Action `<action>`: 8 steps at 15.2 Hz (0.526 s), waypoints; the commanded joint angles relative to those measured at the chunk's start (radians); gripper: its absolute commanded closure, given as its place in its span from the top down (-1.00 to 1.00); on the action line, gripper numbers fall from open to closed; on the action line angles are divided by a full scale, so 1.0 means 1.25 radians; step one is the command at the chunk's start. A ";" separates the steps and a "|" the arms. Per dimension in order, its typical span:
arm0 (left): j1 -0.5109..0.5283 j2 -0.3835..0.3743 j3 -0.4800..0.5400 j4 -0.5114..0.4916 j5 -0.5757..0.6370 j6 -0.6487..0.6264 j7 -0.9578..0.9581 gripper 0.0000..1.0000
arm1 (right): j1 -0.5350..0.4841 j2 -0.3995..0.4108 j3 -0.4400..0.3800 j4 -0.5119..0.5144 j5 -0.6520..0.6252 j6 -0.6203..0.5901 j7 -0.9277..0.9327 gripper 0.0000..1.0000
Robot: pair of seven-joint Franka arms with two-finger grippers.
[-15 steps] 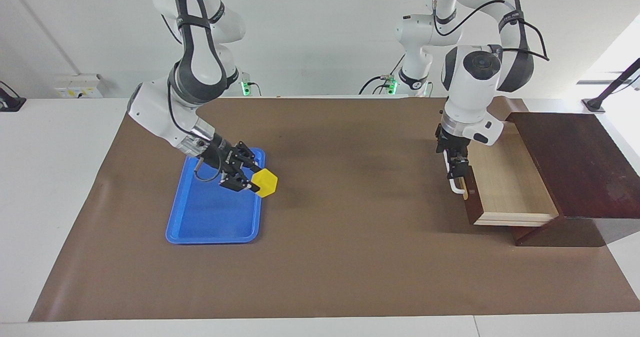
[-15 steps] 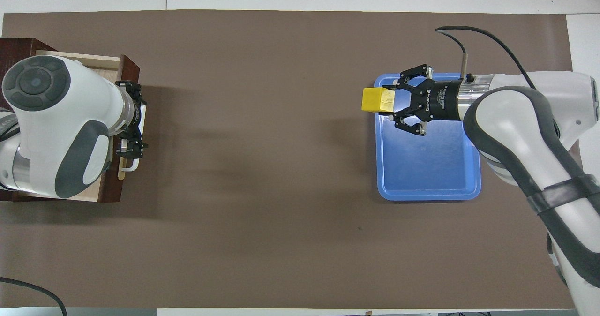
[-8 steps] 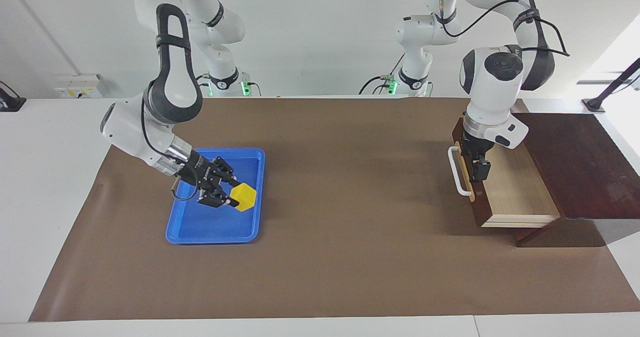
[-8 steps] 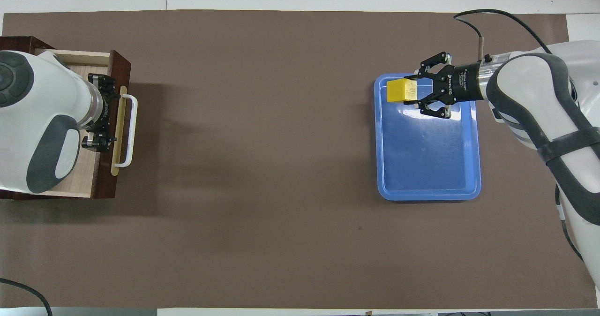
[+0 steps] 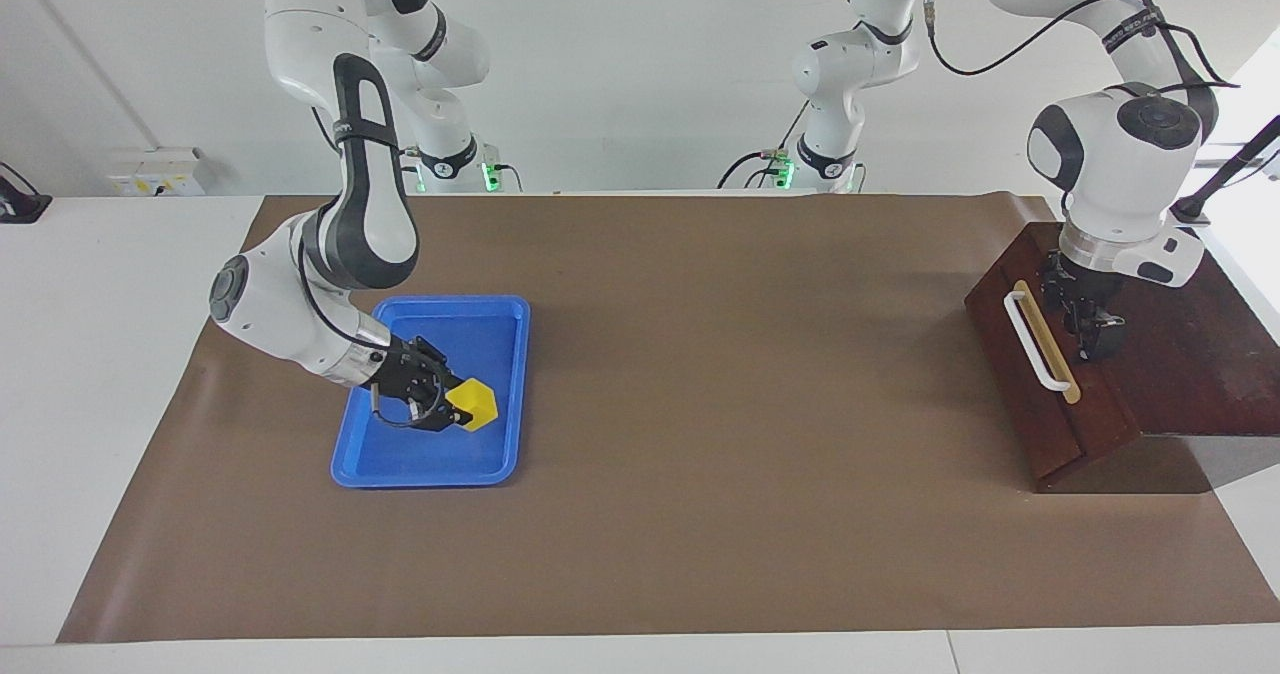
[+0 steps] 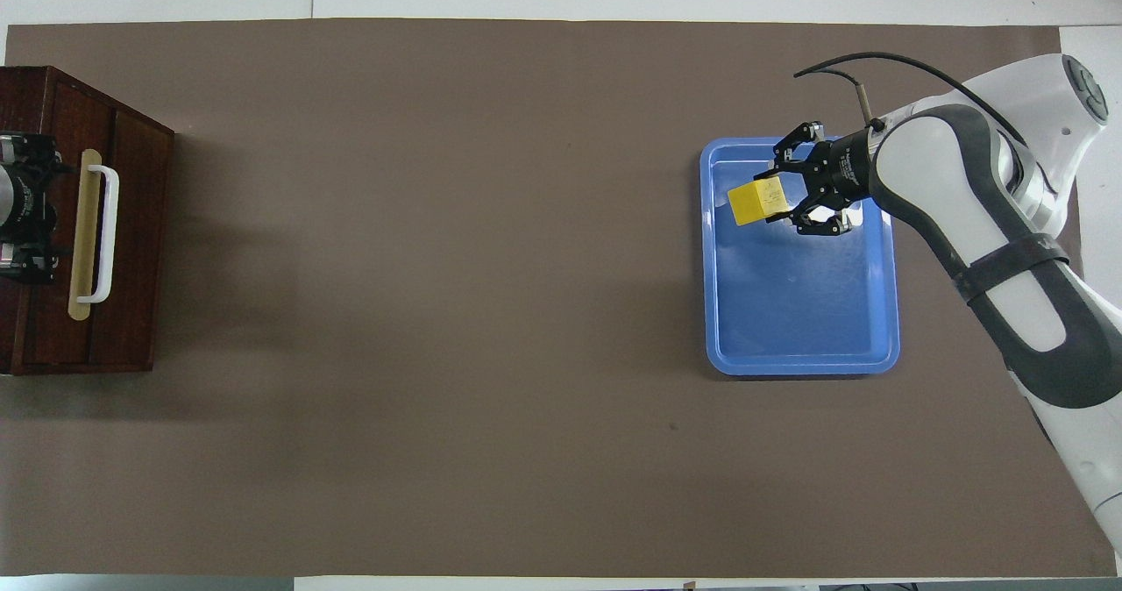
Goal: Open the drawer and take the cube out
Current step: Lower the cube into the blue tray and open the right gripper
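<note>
While right gripper pinches one cube over one tray, one drawer shut, left gripper unclear.

Drawer: dark red-brown wood, white bar handle on tan strip, fully shut, flush w/ sloped box at left arm's end of table. Cube: small, bright yellow, tilted, held low over blue tray at right arm's end.
</note>
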 commanded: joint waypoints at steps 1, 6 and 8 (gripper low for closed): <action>0.013 0.005 0.001 -0.002 0.030 0.001 0.021 1.00 | -0.001 0.000 0.003 0.004 -0.017 0.017 0.013 -1.00; -0.093 -0.011 -0.001 0.024 -0.069 -0.037 0.011 1.00 | 0.046 0.002 0.005 -0.033 -0.016 0.139 0.137 -1.00; -0.129 -0.018 -0.010 0.090 -0.072 -0.135 0.035 1.00 | 0.052 0.002 0.003 -0.051 -0.017 0.148 0.138 -1.00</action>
